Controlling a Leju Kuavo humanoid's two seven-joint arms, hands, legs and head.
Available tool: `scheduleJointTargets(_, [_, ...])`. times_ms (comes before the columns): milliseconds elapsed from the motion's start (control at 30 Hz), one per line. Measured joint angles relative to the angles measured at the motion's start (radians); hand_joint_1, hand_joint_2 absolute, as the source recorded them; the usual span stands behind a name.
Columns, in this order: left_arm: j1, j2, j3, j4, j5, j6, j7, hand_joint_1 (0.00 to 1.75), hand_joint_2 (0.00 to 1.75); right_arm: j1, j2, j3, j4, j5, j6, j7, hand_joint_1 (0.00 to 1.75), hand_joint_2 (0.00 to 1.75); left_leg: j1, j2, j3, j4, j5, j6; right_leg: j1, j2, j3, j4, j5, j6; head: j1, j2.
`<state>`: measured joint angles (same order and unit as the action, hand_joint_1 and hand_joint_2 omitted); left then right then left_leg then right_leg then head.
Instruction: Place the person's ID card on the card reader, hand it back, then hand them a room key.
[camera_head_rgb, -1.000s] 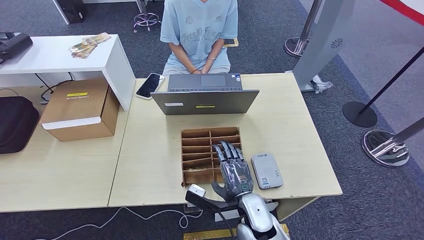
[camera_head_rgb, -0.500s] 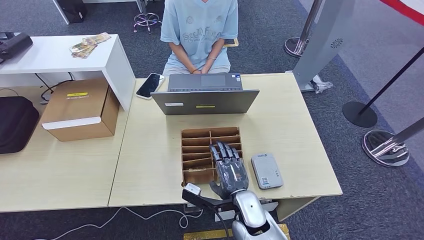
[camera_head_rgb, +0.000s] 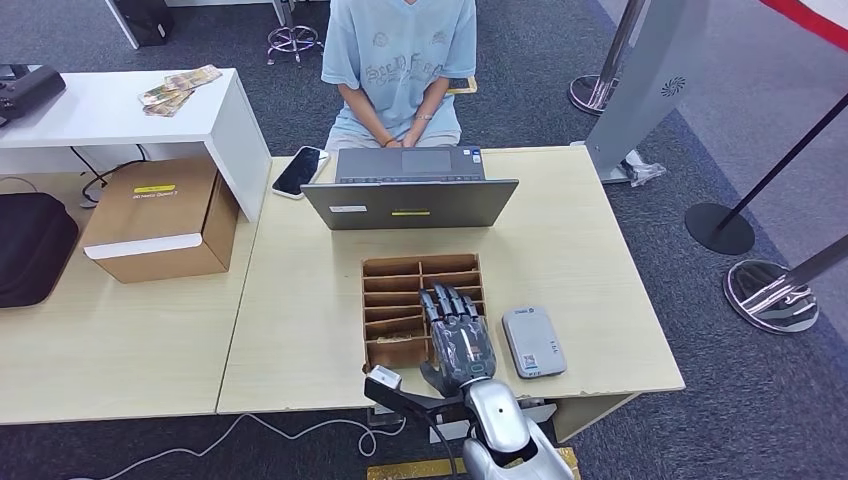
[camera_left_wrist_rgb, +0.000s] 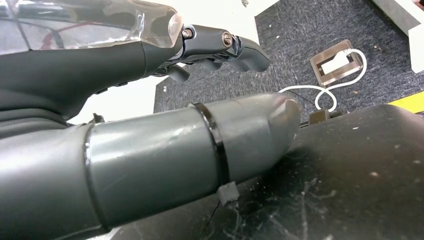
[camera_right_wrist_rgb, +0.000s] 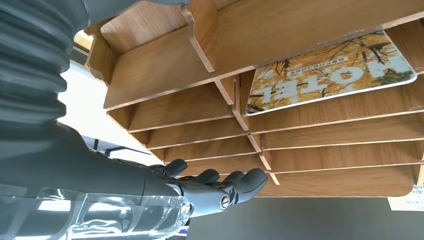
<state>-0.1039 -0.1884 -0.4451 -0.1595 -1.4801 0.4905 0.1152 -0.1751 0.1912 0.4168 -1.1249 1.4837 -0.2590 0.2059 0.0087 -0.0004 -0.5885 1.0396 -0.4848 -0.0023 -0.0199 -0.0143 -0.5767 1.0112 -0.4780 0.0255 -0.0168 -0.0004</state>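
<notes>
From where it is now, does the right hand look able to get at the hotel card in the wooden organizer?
Probably yes. The right hand hovers open over the wooden organizer, and the hotel card lies exposed in an open-topped slot with nothing covering it.

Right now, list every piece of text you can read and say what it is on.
"HOTEL": on the card lying in the wooden tray; it appears upside down.
Shirt print, laptop stickers, cardboard box label and card reader label: too small or blurred to read.
</notes>
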Motion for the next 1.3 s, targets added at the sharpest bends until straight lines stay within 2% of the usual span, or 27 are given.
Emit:
scheduleJointTargets(367, [0.000,0.000,0.003,0.000,0.001,0.000,0.000,0.00,0.00,-0.002,0.000,0.020,-0.005,0.031,-0.055,0.001,0.00,1.75,0.000,0.000,0.000,0.000,0.000,0.000,0.000,0.000,0.000,0.000,0.000,0.000,0.000,0.000])
scheduleJointTargets(833, [0.005,0.004,0.020,0.000,0.002,0.000,-0.020,0.00,0.00,0.036,-0.001,0.040,-0.100,0.021,-0.125,-0.036,0.00,1.75,0.000,0.000,0.000,0.000,0.000,0.000,0.000,0.000,0.000,0.000,0.000,0.000,0.000,0.000])
scheduleJointTargets(1100, [0.008,0.008,0.028,0.000,0.005,0.000,-0.037,0.00,0.00,0.046,-0.003,0.053,-0.120,-0.003,-0.110,-0.045,0.06,1.75,0.000,0.000,0.000,0.000,0.000,0.000,0.000,0.000,0.000,0.000,0.000,0.000,0.000,0.000])
scheduleJointTargets(1300, [0.008,0.008,0.029,0.000,0.005,0.000,-0.037,0.00,0.00,0.046,-0.004,0.056,-0.114,-0.017,-0.106,-0.045,0.18,1.75,0.000,0.000,0.000,0.000,0.000,0.000,0.000,0.000,0.000,0.000,0.000,0.000,0.000,0.000])
